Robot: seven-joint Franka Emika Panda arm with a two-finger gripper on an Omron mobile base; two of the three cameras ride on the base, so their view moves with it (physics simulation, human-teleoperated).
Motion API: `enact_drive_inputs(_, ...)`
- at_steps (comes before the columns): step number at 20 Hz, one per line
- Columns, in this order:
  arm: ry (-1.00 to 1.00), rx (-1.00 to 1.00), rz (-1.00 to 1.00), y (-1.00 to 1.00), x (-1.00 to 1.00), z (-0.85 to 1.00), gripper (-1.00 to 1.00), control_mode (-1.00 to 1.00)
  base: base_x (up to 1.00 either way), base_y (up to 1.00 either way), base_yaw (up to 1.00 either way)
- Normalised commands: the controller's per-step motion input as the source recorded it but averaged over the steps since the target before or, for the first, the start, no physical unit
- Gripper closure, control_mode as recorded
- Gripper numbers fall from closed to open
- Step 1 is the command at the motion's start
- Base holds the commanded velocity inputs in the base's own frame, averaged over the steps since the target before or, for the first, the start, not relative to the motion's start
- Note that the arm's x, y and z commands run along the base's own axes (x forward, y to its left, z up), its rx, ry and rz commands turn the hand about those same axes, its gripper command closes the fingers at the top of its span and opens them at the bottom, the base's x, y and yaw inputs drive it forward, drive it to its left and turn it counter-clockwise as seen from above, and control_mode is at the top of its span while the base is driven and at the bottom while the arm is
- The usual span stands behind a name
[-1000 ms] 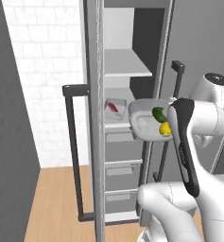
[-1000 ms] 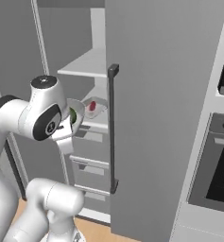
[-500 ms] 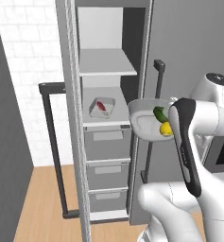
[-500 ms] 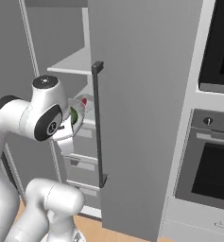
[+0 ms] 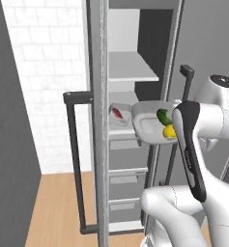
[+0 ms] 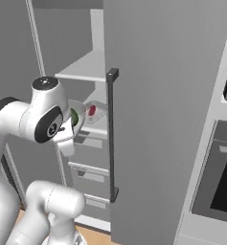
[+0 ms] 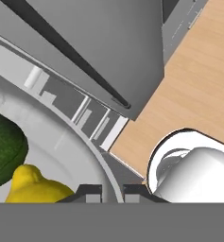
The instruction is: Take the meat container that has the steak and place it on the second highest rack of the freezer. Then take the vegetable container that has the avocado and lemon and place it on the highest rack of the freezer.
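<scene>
My gripper (image 7: 112,191) is shut on the rim of the white vegetable container (image 7: 61,142), which holds the dark green avocado (image 7: 4,142) and the yellow lemon (image 7: 33,186). The container (image 5: 150,125) hangs level in front of the open freezer (image 5: 99,144), at about the height of the second highest rack (image 5: 123,129), with avocado (image 5: 163,116) and lemon (image 5: 169,130) at its right end. On that rack sits the meat container (image 5: 120,112) with the red steak (image 5: 117,112). Above it, the highest rack (image 5: 130,67) is bare. My forearm hides the fingers in the left base view.
The freezer's doors stand open on both sides: a long dark handle (image 5: 73,159) at the left, another door (image 6: 158,95) with its handle (image 6: 111,134) at the right. White drawers (image 5: 128,164) fill the freezer below the racks. A dark wall oven (image 6: 220,186) is at far right.
Both base views have swung sideways and back, so the base is moving. The vegetable container stays in my grip at the same place beside the arm.
</scene>
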Motion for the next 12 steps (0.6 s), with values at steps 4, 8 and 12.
enact_drive_inputs(4, 0.0, 0.0, 0.0, 0.0, 0.0, 0.0, 1.0, 1.0, 0.71, -0.02, 0.0)
enact_drive_inputs(8, 0.0, 0.0, 0.0, 0.0, 0.0, 0.0, 1.0, 1.0, 0.58, -0.26, -0.05)
enact_drive_inputs(12, 0.0, 0.0, 0.0, 0.0, 0.0, 0.0, 1.0, 1.0, 0.11, 0.01, -0.03)
